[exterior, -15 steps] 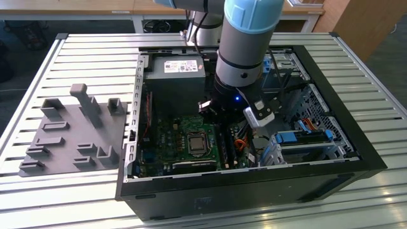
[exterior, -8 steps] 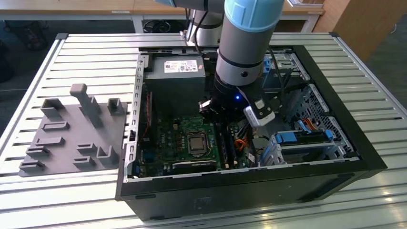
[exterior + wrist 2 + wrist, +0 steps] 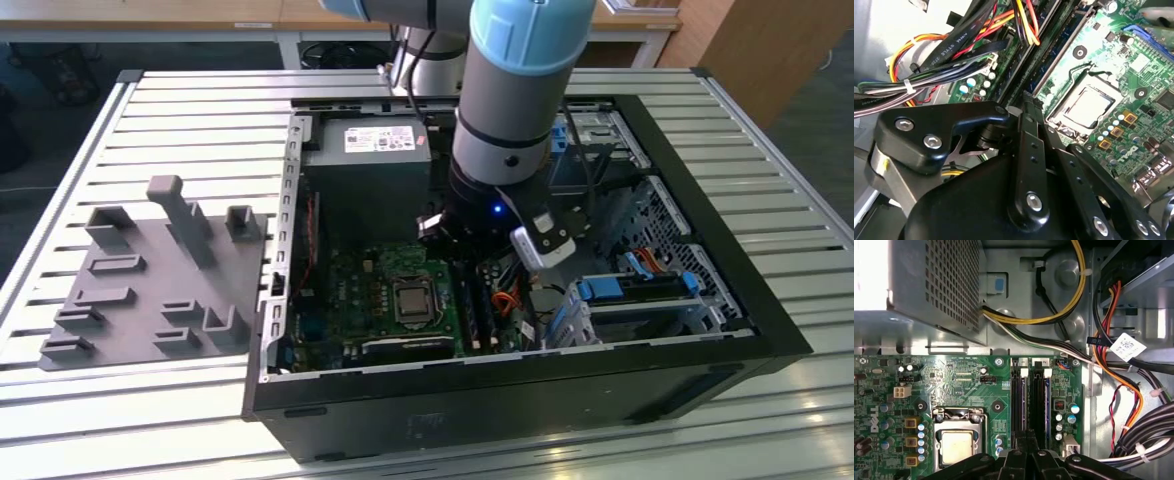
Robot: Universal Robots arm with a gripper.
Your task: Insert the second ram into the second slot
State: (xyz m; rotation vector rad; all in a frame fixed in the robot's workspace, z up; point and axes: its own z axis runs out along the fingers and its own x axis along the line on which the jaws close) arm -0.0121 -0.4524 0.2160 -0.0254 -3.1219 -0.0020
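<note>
UR arm: light-blue cap, grey body, blue LED. Gripper: black linkages, silver screw heads, in both wrist views.

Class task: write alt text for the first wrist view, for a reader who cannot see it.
The gripper hangs over the RAM slots on a green motherboard inside an open computer case. The CPU socket lies beside the slots, with the perforated power supply and bundled cables beyond.

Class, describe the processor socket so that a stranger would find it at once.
Look inside the open black computer case on the slatted table, at the green motherboard on its floor. The processor socket sits near the board's middle, beside the long black memory slots; it alone is square, with a metal frame around a pale centre.
</note>
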